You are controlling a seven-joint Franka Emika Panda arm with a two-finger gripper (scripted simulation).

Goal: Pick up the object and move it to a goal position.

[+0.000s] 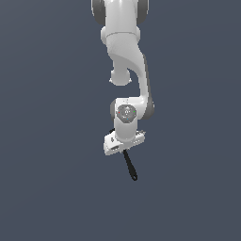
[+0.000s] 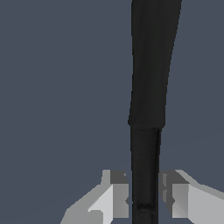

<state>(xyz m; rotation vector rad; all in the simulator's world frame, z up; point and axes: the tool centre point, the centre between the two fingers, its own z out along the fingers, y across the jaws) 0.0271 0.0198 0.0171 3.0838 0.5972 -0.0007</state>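
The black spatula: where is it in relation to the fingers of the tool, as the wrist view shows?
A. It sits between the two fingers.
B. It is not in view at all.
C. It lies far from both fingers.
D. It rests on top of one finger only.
A: in the wrist view the black spatula runs down between the two grey fingers of the tool, one on each side of it.

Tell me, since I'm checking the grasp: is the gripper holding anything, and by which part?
The gripper straddles the black spatula on its narrow handle section, just below the wider flat part. The fingers sit close on both sides, but a firm clamp cannot be confirmed.
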